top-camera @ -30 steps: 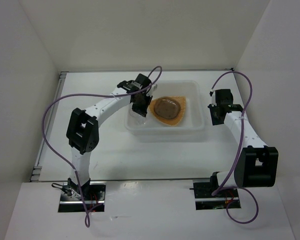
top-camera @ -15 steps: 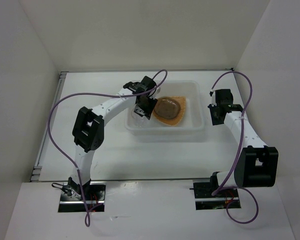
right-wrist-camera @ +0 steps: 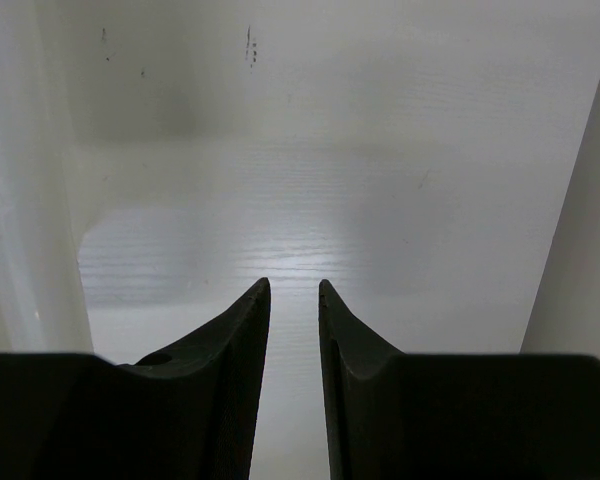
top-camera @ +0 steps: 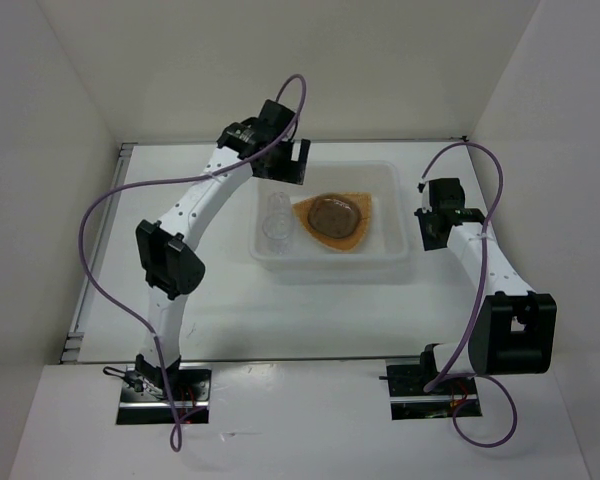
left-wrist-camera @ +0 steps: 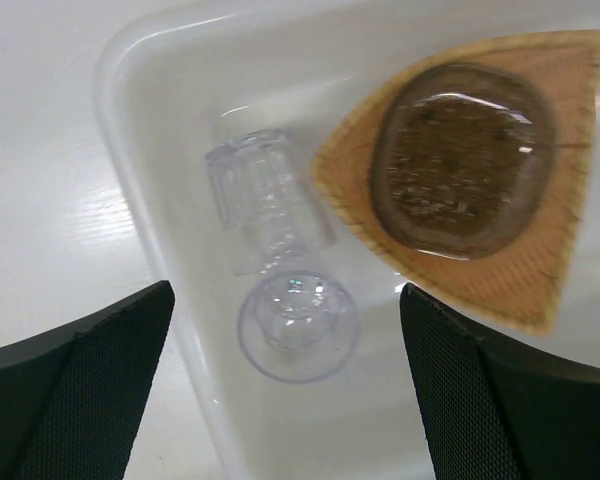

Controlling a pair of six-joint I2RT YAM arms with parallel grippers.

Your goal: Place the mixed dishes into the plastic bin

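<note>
left fingers (left-wrist-camera: 90,400): spread wide, nothing between, hanging above the left end of the bin (top-camera: 385,200), clear of everything inside.
right fingers (right-wrist-camera: 235,380): narrow slit between the tips, nothing held, pointed at bare desk (top-camera: 200,300).
right fingers position: just beside the right end of the bin, outside it; contact with the wall not clear from the top view.
tipped cup (left-wrist-camera: 265,195): clear glass, looks laid on its side on the bin floor, left end, near a corner.
other cup (left-wrist-camera: 298,325): clear glass, seen end-on as a ring; mouth up or down, cannot tell; touching or overlapping the tipped cup in the wrist view.
plate (left-wrist-camera: 540,250): orange, ribbed, rounded triangle, flat on the bin floor around the middle, one corner pointing at the cups, just beside them.
saucer (left-wrist-camera: 460,160): grey-brown, glossy, sitting on the plate, roughly centred; single or stacked, cannot tell.
bin: translucent white, rounded corners, on the desk between the two arms.
left arm (top-camera: 195,205): arched up over the far-left corner of the bin in the top view.
</note>
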